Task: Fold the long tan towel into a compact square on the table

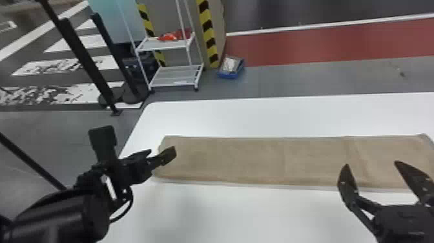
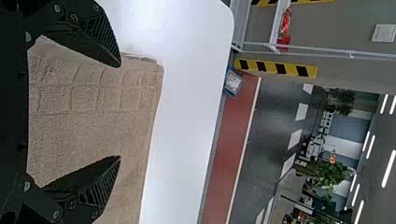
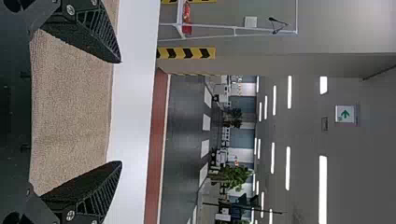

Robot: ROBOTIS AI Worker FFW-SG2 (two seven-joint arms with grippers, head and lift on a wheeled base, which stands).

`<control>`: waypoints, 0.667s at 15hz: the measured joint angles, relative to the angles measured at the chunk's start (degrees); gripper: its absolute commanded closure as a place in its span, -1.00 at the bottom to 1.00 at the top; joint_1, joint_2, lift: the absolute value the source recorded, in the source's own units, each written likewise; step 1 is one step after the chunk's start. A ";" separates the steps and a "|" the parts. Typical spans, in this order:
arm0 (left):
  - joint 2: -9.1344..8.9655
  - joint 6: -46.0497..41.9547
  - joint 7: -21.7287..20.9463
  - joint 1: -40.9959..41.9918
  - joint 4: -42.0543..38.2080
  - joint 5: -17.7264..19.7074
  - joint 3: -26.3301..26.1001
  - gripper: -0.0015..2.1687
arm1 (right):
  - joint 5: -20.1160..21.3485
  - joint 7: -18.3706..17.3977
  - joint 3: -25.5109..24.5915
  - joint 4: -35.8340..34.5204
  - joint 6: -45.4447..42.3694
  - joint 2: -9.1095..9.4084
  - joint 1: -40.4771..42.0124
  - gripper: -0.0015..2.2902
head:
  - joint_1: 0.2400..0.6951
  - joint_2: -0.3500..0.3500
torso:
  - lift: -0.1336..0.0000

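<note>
The tan towel (image 1: 252, 161) lies flat as a long strip across the white table, its left end beside my left gripper (image 1: 168, 155). My right gripper (image 1: 371, 164) is over the near edge of the towel's right part, fingers spread wide. In the left wrist view, the left gripper (image 2: 120, 112) has its fingers apart, with the towel (image 2: 93, 121) and its woven squares behind them. The right wrist view has the right gripper (image 3: 121, 112) open too, the towel (image 3: 70, 107) behind it and nothing between the fingertips.
The white table (image 1: 226, 213) extends in front of and behind the towel. Beyond its far left corner stand a white wheeled rack (image 1: 176, 80) and black posts (image 1: 84, 58). A blue bin (image 1: 231, 68) rests on the floor past the far edge.
</note>
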 measured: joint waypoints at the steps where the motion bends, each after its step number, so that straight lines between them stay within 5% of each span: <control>1: 0.94 2.51 -0.39 -1.81 1.43 0.12 0.16 -0.81 | 0.07 0.00 -0.01 -0.01 0.01 0.00 0.18 -0.90 | 1.00 0.77 | -0.87; 6: 5.45 13.90 -1.61 -7.58 7.10 3.47 1.30 -0.81 | 0.11 0.00 -0.01 -1.49 -0.80 -0.08 1.49 -0.90 | 1.00 0.81 | -0.87; 10: 6.20 15.50 -2.14 -8.73 9.59 3.24 1.20 -0.81 | -0.23 0.16 -0.08 -1.70 -1.63 -0.15 1.85 -0.90 | 1.00 0.82 | -0.87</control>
